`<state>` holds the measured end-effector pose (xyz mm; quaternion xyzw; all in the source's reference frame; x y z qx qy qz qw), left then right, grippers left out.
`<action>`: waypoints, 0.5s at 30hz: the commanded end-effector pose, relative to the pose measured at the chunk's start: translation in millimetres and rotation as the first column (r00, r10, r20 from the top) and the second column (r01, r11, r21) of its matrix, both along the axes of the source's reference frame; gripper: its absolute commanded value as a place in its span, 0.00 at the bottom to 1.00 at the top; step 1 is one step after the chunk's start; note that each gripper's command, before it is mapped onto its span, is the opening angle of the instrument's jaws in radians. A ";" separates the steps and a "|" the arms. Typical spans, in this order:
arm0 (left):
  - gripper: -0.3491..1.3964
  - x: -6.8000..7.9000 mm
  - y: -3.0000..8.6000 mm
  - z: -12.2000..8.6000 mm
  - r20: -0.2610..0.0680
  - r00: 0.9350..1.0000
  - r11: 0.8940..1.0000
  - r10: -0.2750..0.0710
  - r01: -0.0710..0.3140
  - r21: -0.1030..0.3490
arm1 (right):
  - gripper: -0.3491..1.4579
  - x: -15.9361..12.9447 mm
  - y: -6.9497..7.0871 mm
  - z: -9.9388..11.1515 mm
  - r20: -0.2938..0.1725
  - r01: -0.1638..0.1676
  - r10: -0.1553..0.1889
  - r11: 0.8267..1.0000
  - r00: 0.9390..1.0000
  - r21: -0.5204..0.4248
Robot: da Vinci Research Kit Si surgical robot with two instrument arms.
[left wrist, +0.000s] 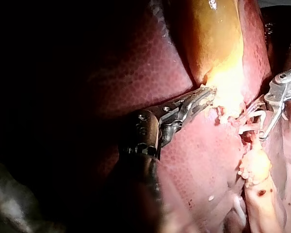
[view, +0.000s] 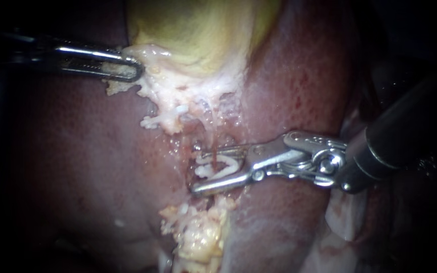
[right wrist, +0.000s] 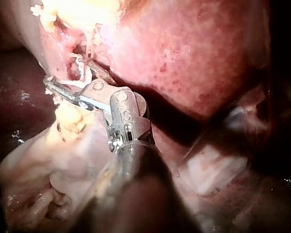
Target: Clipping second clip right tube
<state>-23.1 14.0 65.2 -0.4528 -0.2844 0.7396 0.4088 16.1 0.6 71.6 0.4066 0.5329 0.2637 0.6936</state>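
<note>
Gripping the gallbladder's [view: 198, 30] pale edge, the left instrument's [view: 127, 68] jaws are closed in the endoscope; the right instrument's [view: 198, 170] wide jaws carry a clip [view: 223, 164] astride the thin tube [view: 213, 151]. Both wrist views agree. Tube seems soft, fragile: clip its bare part.

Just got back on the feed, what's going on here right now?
The left tool has its jaws shut on the whitish tissue at the lower edge of the gallbladder and holds it out to the side. The right tool carries a white clip between its wide-spread jaws. The clip seems to straddle a thin tube in the cleft of the liver. Its legs are not yet squeezed together.
</note>
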 end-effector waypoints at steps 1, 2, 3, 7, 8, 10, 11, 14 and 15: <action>0.00 0.0 0.0 0.0 0.000 1.000 1.000 0.000 0.000 0.000 | 0.47 0.0 0.0 -0.2 -0.003 -0.003 0.003 1.000 1.000 0.004; 0.00 0.0 0.0 0.0 0.000 1.000 1.000 0.000 0.000 0.000 | 0.47 0.1 -0.1 -0.4 -0.003 -0.003 0.003 1.000 1.000 0.004; 0.00 0.0 0.0 0.0 0.000 1.000 1.000 0.000 0.000 0.000 | 0.47 0.1 -0.2 -0.6 -0.007 -0.003 0.003 1.000 1.000 0.005; 0.00 0.0 0.0 0.0 0.000 1.000 1.000 0.000 0.000 0.000 | 0.47 0.2 -0.6 -1.8 -0.028 -0.008 0.009 1.000 1.000 0.013; 0.00 0.0 0.0 0.0 0.000 1.000 1.000 0.000 0.000 0.000 | 0.47 0.2 -0.6 -2.2 -0.031 -0.009 0.010 1.000 0.999 0.015; 0.00 0.0 0.0 0.0 0.000 1.000 1.000 0.000 0.000 0.000 | 0.47 0.4 -0.7 -3.0 -0.040 -0.011 0.012 1.000 0.999 0.020; 0.00 0.0 0.0 0.0 0.000 1.000 1.000 0.000 0.000 0.000 | 0.47 0.4 -0.7 -3.4 -0.045 -0.016 0.017 1.000 0.999 0.022; 0.00 0.0 0.0 0.0 0.000 1.000 1.000 0.000 0.000 0.000 | 0.47 0.5 -1.0 -4.4 -0.055 -0.010 0.011 1.000 0.998 0.027; 0.00 0.0 0.0 0.0 0.000 1.000 1.000 0.000 0.000 0.000 | 0.47 0.6 -1.0 -4.7 -0.057 -0.008 0.009 1.000 0.998 0.028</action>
